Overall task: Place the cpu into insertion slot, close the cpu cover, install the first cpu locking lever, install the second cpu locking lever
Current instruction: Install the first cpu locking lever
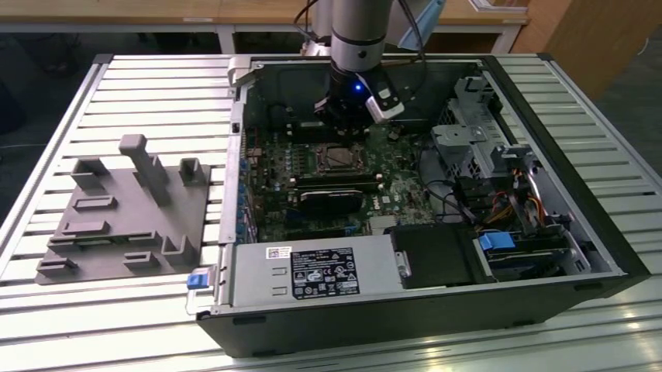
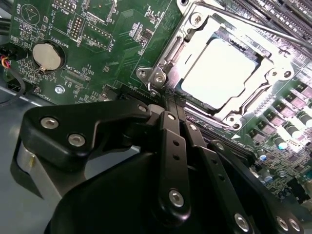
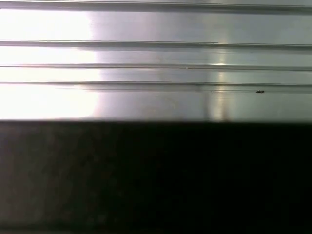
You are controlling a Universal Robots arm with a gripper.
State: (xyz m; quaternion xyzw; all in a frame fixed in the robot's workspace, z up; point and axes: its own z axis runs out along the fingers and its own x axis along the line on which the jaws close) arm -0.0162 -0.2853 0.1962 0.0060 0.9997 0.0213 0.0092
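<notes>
In the second wrist view the cpu (image 2: 219, 68) lies flat in the insertion slot (image 2: 229, 119), its pale face bright. The silvery cpu cover (image 2: 195, 22) frames it and lies down over its edges. A thin metal lever (image 2: 171, 51) runs along the socket side nearest my fingers. My gripper (image 2: 169, 100) is shut, its black fingertips together at the socket's corner, and I see nothing between them. In the exterior view the gripper (image 1: 346, 132) hangs inside the open computer case just behind the socket (image 1: 336, 157) on the green board (image 1: 274, 167).
A grey fixture (image 1: 129, 205) with upright pegs lies on the slatted table at the exterior view's left. Inside the case are a power supply (image 1: 310, 271), a black block (image 1: 331, 201), a drive cage (image 1: 481, 139) and cables (image 1: 507, 205). A coin battery (image 2: 48, 55) sits on the board.
</notes>
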